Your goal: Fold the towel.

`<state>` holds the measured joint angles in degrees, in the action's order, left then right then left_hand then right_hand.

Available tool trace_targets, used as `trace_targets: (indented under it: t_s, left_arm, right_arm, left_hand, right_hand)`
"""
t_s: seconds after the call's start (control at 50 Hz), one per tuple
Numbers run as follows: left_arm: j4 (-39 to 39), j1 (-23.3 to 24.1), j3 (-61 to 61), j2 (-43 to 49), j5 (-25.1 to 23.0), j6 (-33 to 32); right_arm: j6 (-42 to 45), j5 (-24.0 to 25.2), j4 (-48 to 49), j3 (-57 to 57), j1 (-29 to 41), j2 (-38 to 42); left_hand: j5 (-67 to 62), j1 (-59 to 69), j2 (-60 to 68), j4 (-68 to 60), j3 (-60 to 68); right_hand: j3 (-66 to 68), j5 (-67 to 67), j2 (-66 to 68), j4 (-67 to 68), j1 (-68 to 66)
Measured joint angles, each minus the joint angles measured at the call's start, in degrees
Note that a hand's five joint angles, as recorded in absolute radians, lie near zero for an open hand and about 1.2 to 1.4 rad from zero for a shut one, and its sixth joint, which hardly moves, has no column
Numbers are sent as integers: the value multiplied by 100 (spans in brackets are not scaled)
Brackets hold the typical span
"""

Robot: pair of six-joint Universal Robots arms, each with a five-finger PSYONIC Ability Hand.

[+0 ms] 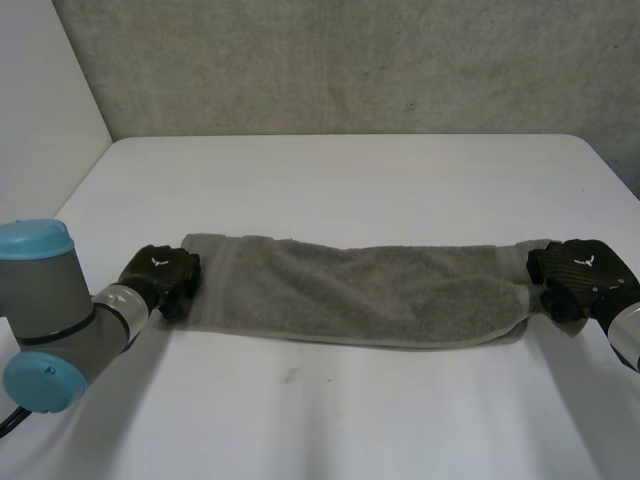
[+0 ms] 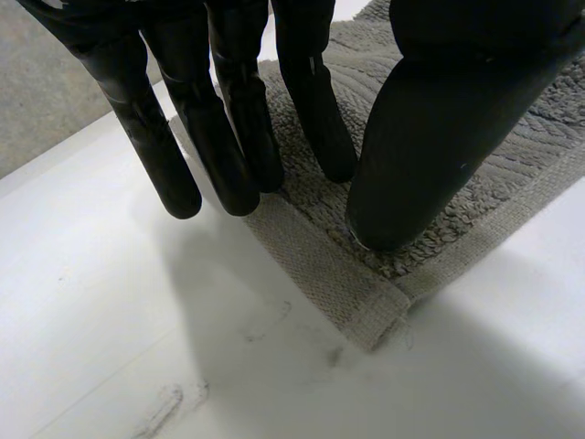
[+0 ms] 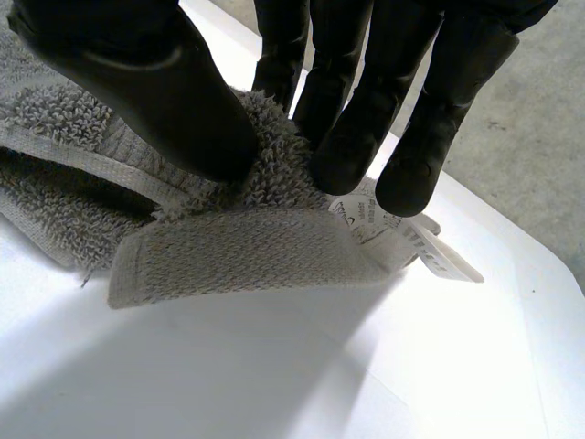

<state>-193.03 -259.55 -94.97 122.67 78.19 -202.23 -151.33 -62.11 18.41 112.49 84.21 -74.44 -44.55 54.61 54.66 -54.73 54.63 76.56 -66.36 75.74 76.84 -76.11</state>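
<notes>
A grey towel lies as a long band across the middle of the white table. My left hand is at the towel's left end. In the left wrist view its fingers are nearly straight, their tips at the short edge, and the thumb rests on the pile near a corner of the towel, which lies flat. My right hand is at the right end. There the thumb and fingers pinch a raised bunch of towel, lifting the hem off the table.
A white care label sticks out from under the towel's right end, by my right fingertips. A grey wall stands behind the table's far edge. The right end lies close to the table's right edge.
</notes>
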Motion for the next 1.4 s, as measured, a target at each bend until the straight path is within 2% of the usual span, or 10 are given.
trace_targets:
  t_s: [0.18,0.3,0.5,0.98,1.4]
  left_arm:
    - [2,34,4,35,-6,2]
    - [6,36,-11,-9,5,1]
    - [46,36,-95,-199,27,7]
    - [112,34,-134,-196,11,-18]
    - [54,37,276,125,30,-11]
  right_arm:
    - [1,-2,1,12,-1,0]
    - [-1,-3,4,15,-1,0]
    - [6,-3,5,19,1,1]
    - [157,-3,5,18,8,72]
    - [322,-3,5,18,8,129]
  left_hand:
    - [-11,-12,-23,32,-20]
    - [1079,-1078,-1114,1101,-1084]
    - [1678,-1659,-1677,1688,-1674]
    - [2146,-2112,-2134,2136,-2125]
    - [1718,-1732,-1720,1731,-1718]
  right_hand:
    - [0,0,0,0,0]
    - [0,0,0,0,0]
    - [0,0,0,0,0]
    - [0,0,0,0,0]
    - [0,0,0,0,0]
